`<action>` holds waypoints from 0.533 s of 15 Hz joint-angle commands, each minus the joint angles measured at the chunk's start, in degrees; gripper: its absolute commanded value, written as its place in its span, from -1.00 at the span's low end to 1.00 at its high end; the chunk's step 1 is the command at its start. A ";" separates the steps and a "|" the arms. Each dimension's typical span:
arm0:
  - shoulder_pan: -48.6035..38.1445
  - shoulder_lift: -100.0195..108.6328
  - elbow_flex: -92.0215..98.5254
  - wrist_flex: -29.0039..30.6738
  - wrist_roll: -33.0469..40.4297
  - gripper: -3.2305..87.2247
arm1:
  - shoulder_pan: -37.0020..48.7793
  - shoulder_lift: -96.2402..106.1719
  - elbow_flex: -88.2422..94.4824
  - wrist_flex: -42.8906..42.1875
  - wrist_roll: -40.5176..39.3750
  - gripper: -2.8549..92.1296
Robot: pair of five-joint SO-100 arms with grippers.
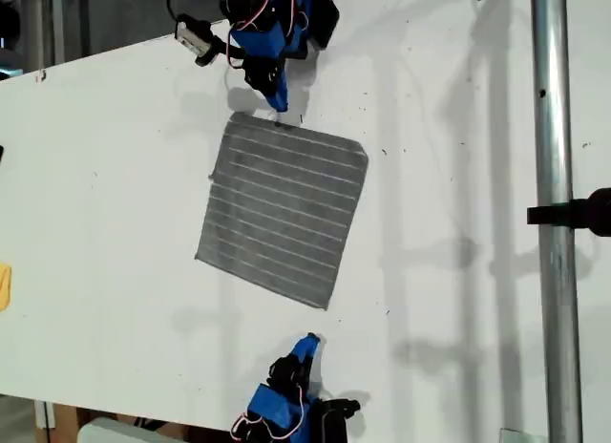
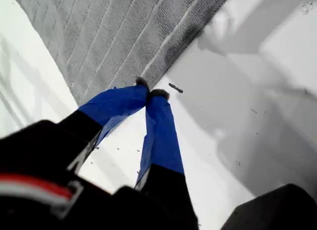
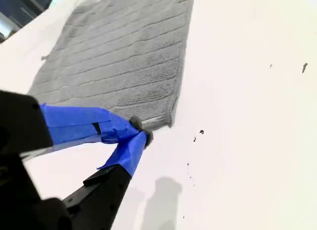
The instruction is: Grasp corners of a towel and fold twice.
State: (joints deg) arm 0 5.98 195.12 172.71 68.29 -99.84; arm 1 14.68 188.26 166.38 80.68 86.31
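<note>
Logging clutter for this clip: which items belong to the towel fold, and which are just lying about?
Job:
towel
my first gripper
my second gripper

Lying about:
metal pole
black clamp
yellow object at the exterior view's left edge

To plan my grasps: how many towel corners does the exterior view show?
4, none hidden. On the towel, in the exterior view: upper left, upper right, lower right, lower left.

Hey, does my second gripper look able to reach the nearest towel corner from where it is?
Probably yes. My second gripper sits shut just short of the towel corner, with only bare table between them. It would need to open first.
</note>
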 commanded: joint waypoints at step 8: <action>-2.11 -19.16 -11.16 -7.12 0.44 -0.99 | -0.53 0.09 -0.62 0.44 -0.79 -0.92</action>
State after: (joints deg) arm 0 4.13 176.22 164.88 61.52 -98.79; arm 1 14.68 188.26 166.38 80.68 86.31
